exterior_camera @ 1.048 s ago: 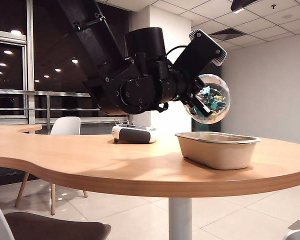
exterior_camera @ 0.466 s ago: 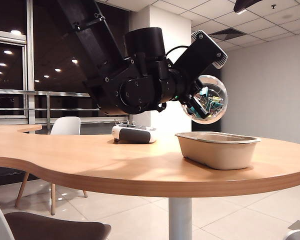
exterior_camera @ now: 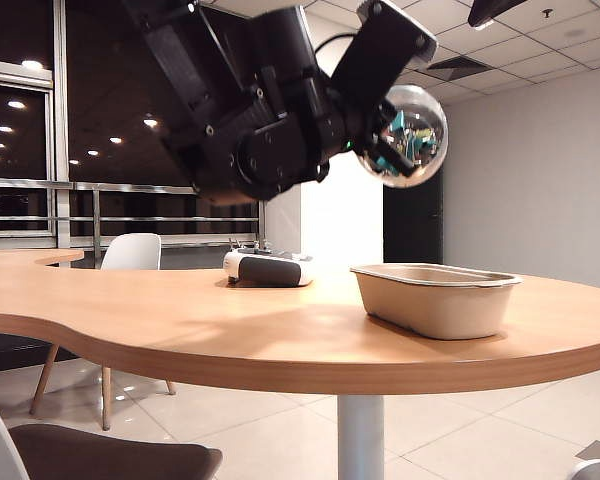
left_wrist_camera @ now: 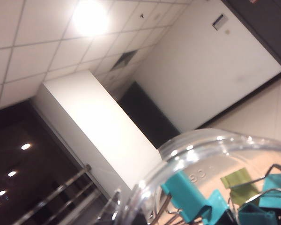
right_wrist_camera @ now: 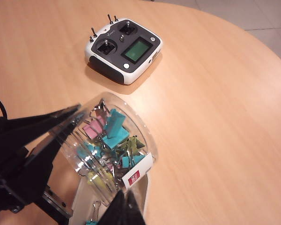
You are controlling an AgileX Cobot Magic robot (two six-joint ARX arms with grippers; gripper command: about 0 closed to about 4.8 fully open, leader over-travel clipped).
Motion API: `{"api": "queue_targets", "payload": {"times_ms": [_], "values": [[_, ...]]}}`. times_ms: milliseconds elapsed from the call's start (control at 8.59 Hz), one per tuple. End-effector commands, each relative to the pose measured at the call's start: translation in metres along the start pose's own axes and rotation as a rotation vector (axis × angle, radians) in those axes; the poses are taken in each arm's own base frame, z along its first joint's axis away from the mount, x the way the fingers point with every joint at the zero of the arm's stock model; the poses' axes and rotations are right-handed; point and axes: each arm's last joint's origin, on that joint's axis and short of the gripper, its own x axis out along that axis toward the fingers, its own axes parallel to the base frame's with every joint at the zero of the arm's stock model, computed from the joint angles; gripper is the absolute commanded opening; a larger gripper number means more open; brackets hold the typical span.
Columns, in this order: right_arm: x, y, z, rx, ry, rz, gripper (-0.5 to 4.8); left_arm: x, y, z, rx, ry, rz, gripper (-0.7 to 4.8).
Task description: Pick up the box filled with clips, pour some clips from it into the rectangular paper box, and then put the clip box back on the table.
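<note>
My left gripper [exterior_camera: 388, 148] is shut on the box filled with clips [exterior_camera: 407, 135], a clear round jar held high above the rectangular paper box [exterior_camera: 435, 297] on the table [exterior_camera: 180, 320]. Teal, green and pink clips [right_wrist_camera: 113, 133] lie inside the jar [right_wrist_camera: 107, 150], whose white and red label [right_wrist_camera: 137, 173] faces the right wrist view. The left gripper's black fingers [right_wrist_camera: 42, 129] clamp its side. A few clips [right_wrist_camera: 94, 211] lie in the paper box [right_wrist_camera: 146, 190] below. My right gripper [right_wrist_camera: 125, 212] is shut and empty, hanging above the jar. In the left wrist view the jar [left_wrist_camera: 215, 154] fills the near corner.
A white and dark grey remote controller [exterior_camera: 268, 267] lies on the table behind the paper box and shows in the right wrist view too [right_wrist_camera: 124, 49]. A white chair [exterior_camera: 130, 252] stands beyond the table. Part of the right arm [exterior_camera: 495, 9] shows at the ceiling.
The left arm has lifted the jar from just above the paper box to well above it, and the jar has tipped back. The right gripper has stayed where it was.
</note>
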Motion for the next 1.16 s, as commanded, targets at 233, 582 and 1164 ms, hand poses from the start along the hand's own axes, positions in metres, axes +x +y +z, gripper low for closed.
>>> {"api": "queue_targets", "payload": {"times_ms": [233,582,1164], "values": [[-0.003,0.000,0.001,-0.020,-0.001,-0.028,-0.07,-0.011,-0.026,-0.019,-0.152,0.001,-0.011,-0.06],[-0.002,0.000,0.001,-0.024,0.000,-0.034,-0.07,-0.008,-0.029,-0.035,0.300,-0.006,-0.171,-0.06],[-0.002,0.000,0.001,-0.029,-0.005,-0.036,-0.07,0.001,-0.002,-0.019,0.557,-0.148,-0.193,-0.06]]}}
